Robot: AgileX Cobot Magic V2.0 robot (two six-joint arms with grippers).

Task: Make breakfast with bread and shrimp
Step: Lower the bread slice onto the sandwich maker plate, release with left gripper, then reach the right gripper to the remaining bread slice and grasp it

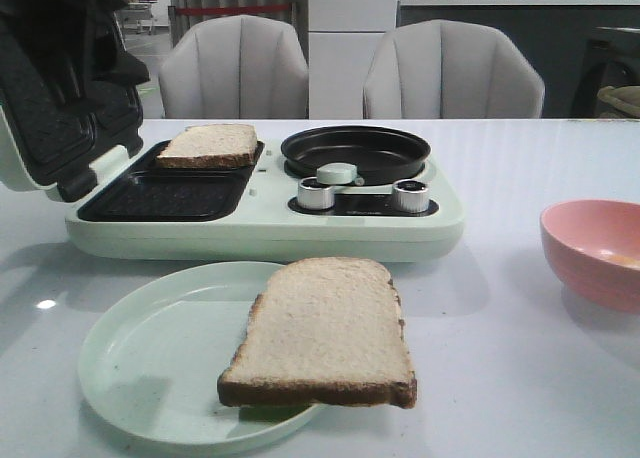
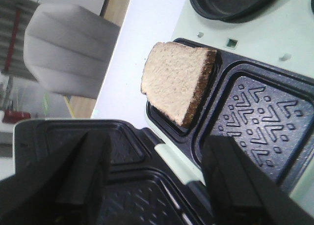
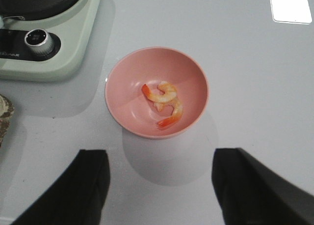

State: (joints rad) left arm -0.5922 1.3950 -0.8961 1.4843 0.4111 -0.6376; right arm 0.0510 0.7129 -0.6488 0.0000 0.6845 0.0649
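Shrimp [image 3: 164, 103] sit in the pink bowl [image 3: 122, 72], right under the right gripper [image 3: 159, 185]. Its fingers are wide apart. The left gripper [image 2: 157, 176] is apart too, over by the sandwich maker [image 1: 300, 228].

A pale green breakfast maker [image 1: 262, 236] sits on the white table [image 1: 520, 358], its lid [image 1: 45, 128] standing open at the left. Its sandwich section has two dark ridged grill plates [image 1: 165, 196] side by side, and a round black pan [image 1: 356, 152] rests on the right section. Two silver knobs [image 1: 315, 194] sit in front of the pan. A light green plate [image 1: 140, 363] lies nearest the camera, and a pink bowl [image 1: 598, 250] stands at the right. Two grey chairs [image 1: 235, 70] wait behind the table.
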